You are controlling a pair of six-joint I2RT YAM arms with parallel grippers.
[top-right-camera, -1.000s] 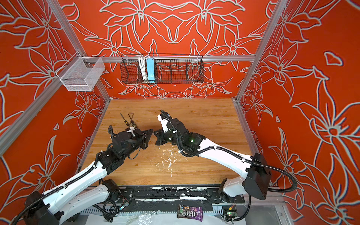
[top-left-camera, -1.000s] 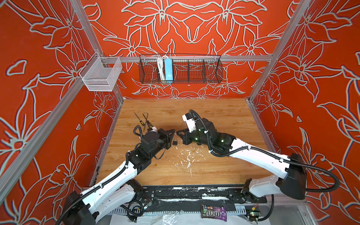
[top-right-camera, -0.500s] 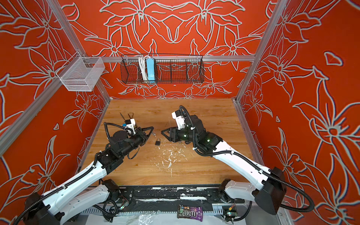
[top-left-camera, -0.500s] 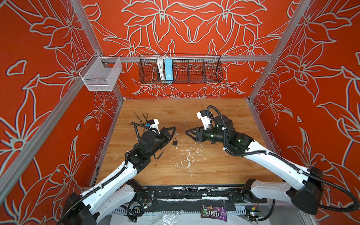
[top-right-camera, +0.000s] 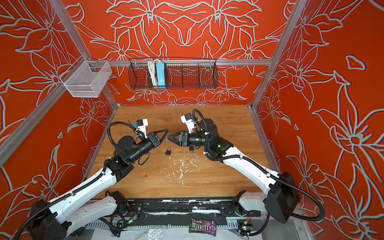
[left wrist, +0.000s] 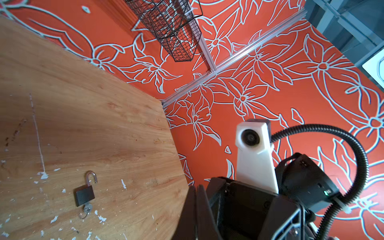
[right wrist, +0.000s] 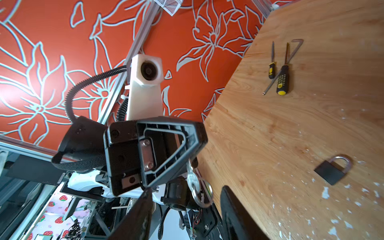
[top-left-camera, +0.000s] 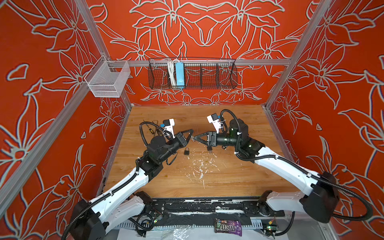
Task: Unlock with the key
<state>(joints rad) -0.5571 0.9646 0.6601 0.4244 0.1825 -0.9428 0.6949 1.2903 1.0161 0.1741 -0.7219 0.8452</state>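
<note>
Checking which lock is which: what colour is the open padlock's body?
Matte black. The open padlock shows best in the left wrist view.

Left gripper (top-right-camera: 165, 135) and right gripper (top-right-camera: 169, 138) meet tip to tip above the table (top-right-camera: 218, 118), a key (top-right-camera: 166, 137) glinting between them. One padlock (top-right-camera: 168, 151) lies near the tips, another (top-right-camera: 191, 148) under the right gripper.

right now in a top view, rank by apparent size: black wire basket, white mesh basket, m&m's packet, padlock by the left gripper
1. black wire basket
2. white mesh basket
3. M&M's packet
4. padlock
No two look alike.
</note>
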